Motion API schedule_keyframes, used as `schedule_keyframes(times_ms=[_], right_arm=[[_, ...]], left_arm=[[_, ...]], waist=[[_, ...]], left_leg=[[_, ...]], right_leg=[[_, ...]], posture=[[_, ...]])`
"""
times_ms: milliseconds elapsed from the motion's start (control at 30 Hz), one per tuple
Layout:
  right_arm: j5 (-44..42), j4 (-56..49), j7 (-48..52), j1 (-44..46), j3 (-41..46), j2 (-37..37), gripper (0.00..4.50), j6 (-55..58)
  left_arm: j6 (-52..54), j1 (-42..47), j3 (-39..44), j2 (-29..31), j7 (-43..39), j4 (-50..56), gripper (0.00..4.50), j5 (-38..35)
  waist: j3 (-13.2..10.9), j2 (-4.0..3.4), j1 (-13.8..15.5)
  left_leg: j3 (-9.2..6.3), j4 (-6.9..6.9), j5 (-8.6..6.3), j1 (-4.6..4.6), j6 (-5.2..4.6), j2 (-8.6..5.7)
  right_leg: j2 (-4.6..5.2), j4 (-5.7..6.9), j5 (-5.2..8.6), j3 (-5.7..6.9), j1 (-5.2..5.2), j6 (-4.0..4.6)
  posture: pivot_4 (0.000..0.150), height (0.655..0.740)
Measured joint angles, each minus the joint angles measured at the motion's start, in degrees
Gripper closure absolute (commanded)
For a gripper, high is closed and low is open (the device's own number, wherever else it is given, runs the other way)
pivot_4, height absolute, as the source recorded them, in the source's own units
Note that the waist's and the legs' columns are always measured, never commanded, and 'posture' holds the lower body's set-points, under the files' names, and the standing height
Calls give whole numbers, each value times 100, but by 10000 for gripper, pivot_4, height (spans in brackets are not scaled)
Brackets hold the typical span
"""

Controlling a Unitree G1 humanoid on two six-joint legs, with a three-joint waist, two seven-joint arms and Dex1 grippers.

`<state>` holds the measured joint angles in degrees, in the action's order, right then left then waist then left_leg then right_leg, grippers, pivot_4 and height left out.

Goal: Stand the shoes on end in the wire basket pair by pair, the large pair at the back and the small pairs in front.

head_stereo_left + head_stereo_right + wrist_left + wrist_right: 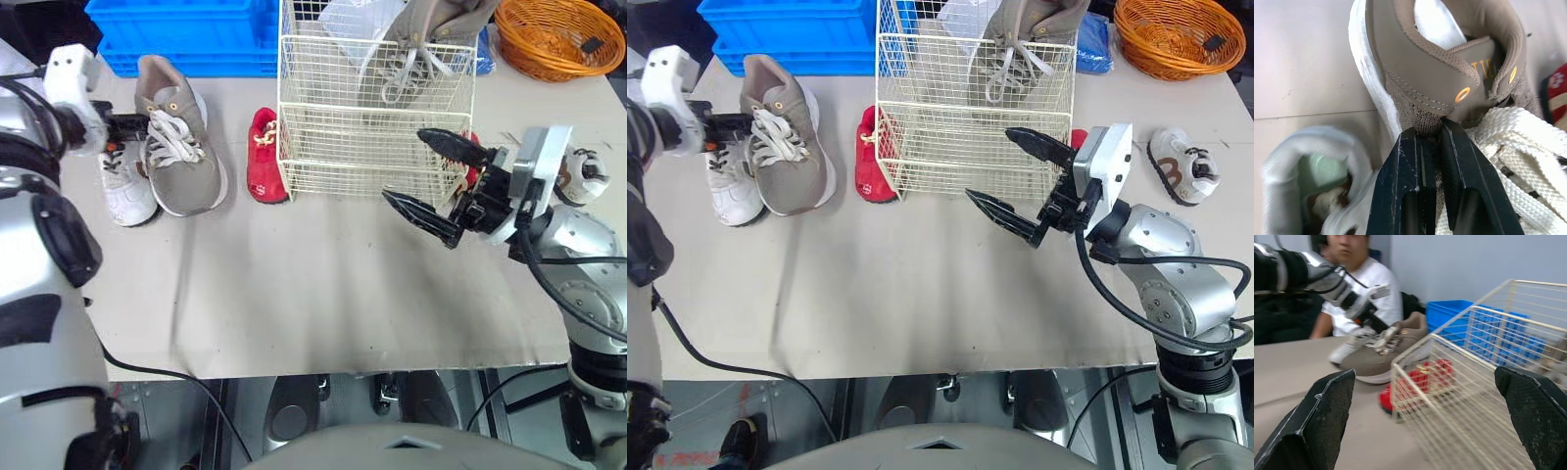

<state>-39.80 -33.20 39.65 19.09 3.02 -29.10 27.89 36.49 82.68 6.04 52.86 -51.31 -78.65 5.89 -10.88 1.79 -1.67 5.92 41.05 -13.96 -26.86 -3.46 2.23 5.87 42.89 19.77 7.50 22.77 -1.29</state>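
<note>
Left eye view: the tan shoe (181, 147) lies upper left, left of the basket (372, 166), and the right gripper (404, 164) gapes wide at centre right. Left wrist view: the left gripper (1436, 132), bottom centre, pinches the tan shoe's knit side. That spot looks soft and floppy, so the light shoe may swing, and the stiffer heel would probably hold steadier.

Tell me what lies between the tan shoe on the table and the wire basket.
A small red shoe lies on the table between the tan shoe and the wire basket, close beside the basket's left wall. Nothing else visible stands between them.
</note>
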Motion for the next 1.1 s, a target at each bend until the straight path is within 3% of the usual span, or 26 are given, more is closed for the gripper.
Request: schedule_keyframes(times_ms=[333, 467, 733, 1100], right_arm=[[-348, 155, 145, 301, 2, -214, 0, 195], [-321, 284, 115, 385, 5, -216, 0, 181], [-91, 400, -128, 541, 27, -123, 0, 18], [37, 498, -670, 525, 447, 94, 0, -212]], left_arm=[[231, 440, 297, 325, -130, 1004, 44898, -501], [-317, 413, 661, 221, 129, 1565, 44898, -843], [-1754, 406, 1536, -1027, 911, 3015, 44898, -1920], [-4182, 407, 1564, -2671, 1826, 2858, 44898, -2169]], waist=[[-6, 17, 77], [-11, 26, 89], [-8, 29, 108], [-8, 29, 94]], left_leg=[[-6, 10, 0, -3, -1, 2], [-8, 14, 0, -6, -1, 2], [-22, 27, 1, -15, -2, -4], [-21, 24, 1, -18, -2, -5]], right_leg=[[1, 5, 0, 2, -2, 0], [2, 5, 0, 4, -2, 0], [8, 12, -1, 26, -8, 1], [6, 10, -1, 33, -6, 1]], posture=[[1500, 6860], [1500, 6860], [1500, 6860], [1500, 6860]])
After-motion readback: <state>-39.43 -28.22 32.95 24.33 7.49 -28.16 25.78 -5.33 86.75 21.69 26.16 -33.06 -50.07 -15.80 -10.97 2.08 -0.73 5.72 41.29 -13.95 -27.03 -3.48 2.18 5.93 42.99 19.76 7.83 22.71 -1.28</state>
